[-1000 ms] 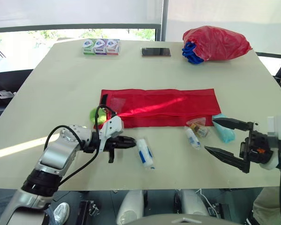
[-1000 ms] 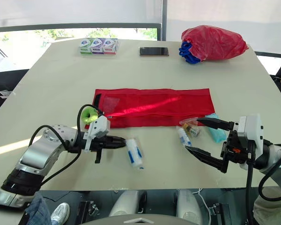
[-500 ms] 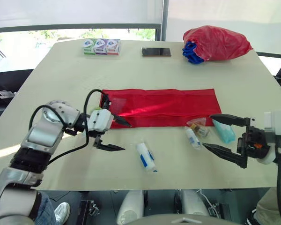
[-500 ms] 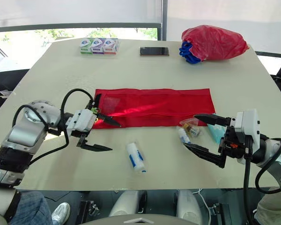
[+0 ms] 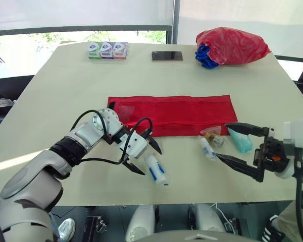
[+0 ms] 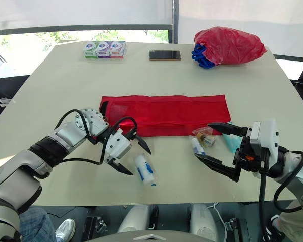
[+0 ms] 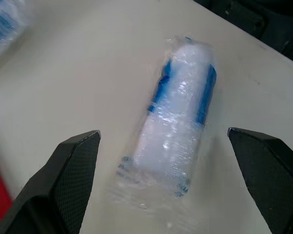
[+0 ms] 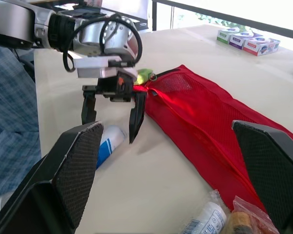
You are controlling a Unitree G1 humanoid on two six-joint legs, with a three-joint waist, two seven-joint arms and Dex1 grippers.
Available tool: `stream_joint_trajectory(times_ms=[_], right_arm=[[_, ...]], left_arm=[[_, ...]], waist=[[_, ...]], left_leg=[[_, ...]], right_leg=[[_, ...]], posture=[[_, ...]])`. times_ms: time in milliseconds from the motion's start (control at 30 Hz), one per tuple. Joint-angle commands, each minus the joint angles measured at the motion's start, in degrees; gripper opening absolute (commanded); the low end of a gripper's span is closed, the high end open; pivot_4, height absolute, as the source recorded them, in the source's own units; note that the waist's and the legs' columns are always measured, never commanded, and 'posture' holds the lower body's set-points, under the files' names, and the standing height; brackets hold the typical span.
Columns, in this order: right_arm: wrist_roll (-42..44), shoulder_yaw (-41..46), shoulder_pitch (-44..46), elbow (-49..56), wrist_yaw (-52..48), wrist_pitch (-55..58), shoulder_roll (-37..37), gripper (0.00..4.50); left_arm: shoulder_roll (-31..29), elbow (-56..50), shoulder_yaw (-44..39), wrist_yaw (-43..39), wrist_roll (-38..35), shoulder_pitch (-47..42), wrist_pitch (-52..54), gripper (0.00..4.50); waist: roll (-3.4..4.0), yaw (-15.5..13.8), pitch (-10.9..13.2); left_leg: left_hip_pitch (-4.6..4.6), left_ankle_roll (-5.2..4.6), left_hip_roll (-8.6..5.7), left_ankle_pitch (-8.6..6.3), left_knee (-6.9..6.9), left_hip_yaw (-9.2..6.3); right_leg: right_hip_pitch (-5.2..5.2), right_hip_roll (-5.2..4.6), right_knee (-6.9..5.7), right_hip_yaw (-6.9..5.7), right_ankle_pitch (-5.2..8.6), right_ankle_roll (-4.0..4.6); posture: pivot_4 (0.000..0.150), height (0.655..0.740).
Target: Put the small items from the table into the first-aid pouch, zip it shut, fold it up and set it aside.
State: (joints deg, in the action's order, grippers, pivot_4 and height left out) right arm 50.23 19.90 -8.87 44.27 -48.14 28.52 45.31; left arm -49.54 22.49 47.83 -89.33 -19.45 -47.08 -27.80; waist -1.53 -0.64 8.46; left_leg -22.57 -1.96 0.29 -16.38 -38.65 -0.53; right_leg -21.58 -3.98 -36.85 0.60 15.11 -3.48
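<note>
The red mesh first-aid pouch lies flat and unfolded in the middle of the table. A white roll with blue print in clear wrap lies in front of it. My left gripper is open, its fingers straddling the far end of the roll without touching it. At the pouch's right end lie a white tube, a small clear packet and a teal packet. My right gripper hangs open beside them, holding nothing. A green item sits at the pouch's left end.
Along the far edge stand three small tissue boxes, a dark phone and a red bag over something blue. The table's front edge runs just below both grippers.
My left gripper opened wide, drew back to the left, then swung right to stand over the roll. The right gripper barely shifted.
</note>
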Motion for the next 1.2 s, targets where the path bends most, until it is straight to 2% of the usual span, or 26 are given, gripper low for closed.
stream_joint_trajectory(times_ms=[33,67,100,200,333,400,500,600,700,833,1067,1133,1200], right_arm=[[0.72,1.15,-0.14,1.79,1.05,-0.9,-0.38,4.5],[1.12,1.23,-0.14,1.83,1.38,-0.86,-0.6,4.5],[1.4,1.28,-0.15,1.88,1.59,-0.81,-0.71,4.5],[1.59,1.33,-0.23,1.98,1.64,-0.69,-0.41,4.5],[1.08,0.62,0.3,1.53,1.73,-0.59,-0.12,4.5],[-0.8,-0.78,0.6,1.34,2.15,-0.05,0.57,4.5],[0.47,-2.64,2.06,1.3,2.18,1.44,1.12,4.5],[-3.29,-8.41,7.7,0.67,5.8,4.1,1.69,4.5],[-11.16,-17.52,16.11,-2.21,8.2,6.03,1.73,4.5],[-19.92,-26.42,24.1,-6.02,8.74,8.22,2.71,4.5],[-24.93,-32.42,29.09,-8.83,7.74,8.11,-0.96,4.5],[-24.84,-31.83,28.6,-8.3,7.52,8.22,-1.33,3.97],[-24.66,-30.94,27.88,-7.7,7.23,8.34,-1.39,3.03]], left_arm=[[2.65,1.62,-0.8,-3.17,-0.71,-0.65,-0.02,3.94],[3.27,2.77,-1.21,-3.17,0.14,-0.76,-0.63,3.8],[3.75,3.78,-1.69,-3.17,0.93,-0.77,-1.29,3.28],[4.0,3.83,-3.46,-3.17,-0.26,0.11,0.73,2.53],[5.28,3.36,-9.29,-2.9,-0.71,2.1,5.59,0.71],[6.05,1.55,-12.75,-0.71,-1.76,3.09,9.87,0.29],[7.97,-2.15,-17.55,3.44,-3.41,3.59,17.28,0.28],[10.16,-6.96,-21.47,8.12,-3.25,3.91,25.27,0.28],[11.58,-12.16,-23.43,9.95,-3.0,4.52,30.8,0.28],[13.88,-15.5,-24.92,11.92,-1.44,4.3,35.41,0.28],[17.05,-15.67,-25.65,11.91,0.96,3.67,36.95,0.28],[17.14,-15.49,-25.91,11.59,1.63,3.76,36.73,0.28],[17.21,-15.4,-26.3,11.16,2.22,4.04,36.53,0.28]], waist=[[0.0,-0.09,0.0],[-0.01,-0.2,0.0],[-0.01,-0.18,0.0],[0.0,-0.1,-0.01],[0.0,-0.1,-0.01],[0.0,-0.09,-0.01],[-0.01,-0.15,0.0],[-0.01,0.0,0.0],[-0.01,0.41,0.0],[0.0,0.71,0.0],[0.0,0.74,0.0],[0.0,0.74,0.0],[0.0,0.74,0.0]], left_leg=[[0.0,0.0,0.0,0.0,-0.01,0.0],[0.0,0.0,0.01,0.0,-0.02,0.0],[-0.03,0.0,0.03,0.0,-0.06,-0.03],[-0.03,-0.01,0.02,0.0,-0.06,-0.02],[-0.03,-0.01,0.06,-0.01,-0.06,-0.03],[-0.03,-0.01,0.06,-0.01,-0.06,-0.04],[-0.03,-0.01,0.07,-0.01,-0.06,-0.06],[-0.07,-0.01,0.09,0.0,-0.12,-0.08],[-0.06,-0.01,0.08,0.0,-0.12,-0.09],[-0.07,0.01,0.02,0.0,-0.12,-0.11],[-0.1,0.01,0.0,0.01,-0.12,-0.1],[-0.1,0.02,-0.01,0.01,-0.12,-0.1],[-0.1,0.01,0.0,0.01,-0.12,-0.1]], right_leg=[[0.0,0.0,0.0,0.0,0.0,0.0],[0.0,-0.01,0.0,0.0,0.0,0.0],[0.0,-0.02,0.0,-0.02,0.0,0.0],[0.01,-0.02,0.0,-0.01,0.0,0.0],[0.0,-0.01,-0.01,-0.02,0.0,0.0],[0.01,-0.01,0.0,-0.02,0.0,0.0],[0.0,-0.02,-0.01,-0.03,0.0,0.0],[0.01,-0.02,-0.02,-0.05,0.0,-0.01],[0.0,-0.01,-0.03,-0.06,0.0,-0.01],[-0.03,0.03,-0.03,-0.08,0.0,0.0],[-0.03,0.01,0.0,-0.08,0.0,0.0],[-0.03,0.01,-0.01,-0.07,0.0,0.0],[-0.04,0.01,-0.02,-0.07,0.0,0.0]], posture=[[0.15,0.74],[0.15,0.74],[0.15,0.74],[0.15,0.74],[0.15,0.74],[0.15,0.74],[0.15,0.74],[0.15,0.74],[0.15,0.74],[0.15,0.74],[0.15,0.74],[0.15,0.74],[0.15,0.74]])
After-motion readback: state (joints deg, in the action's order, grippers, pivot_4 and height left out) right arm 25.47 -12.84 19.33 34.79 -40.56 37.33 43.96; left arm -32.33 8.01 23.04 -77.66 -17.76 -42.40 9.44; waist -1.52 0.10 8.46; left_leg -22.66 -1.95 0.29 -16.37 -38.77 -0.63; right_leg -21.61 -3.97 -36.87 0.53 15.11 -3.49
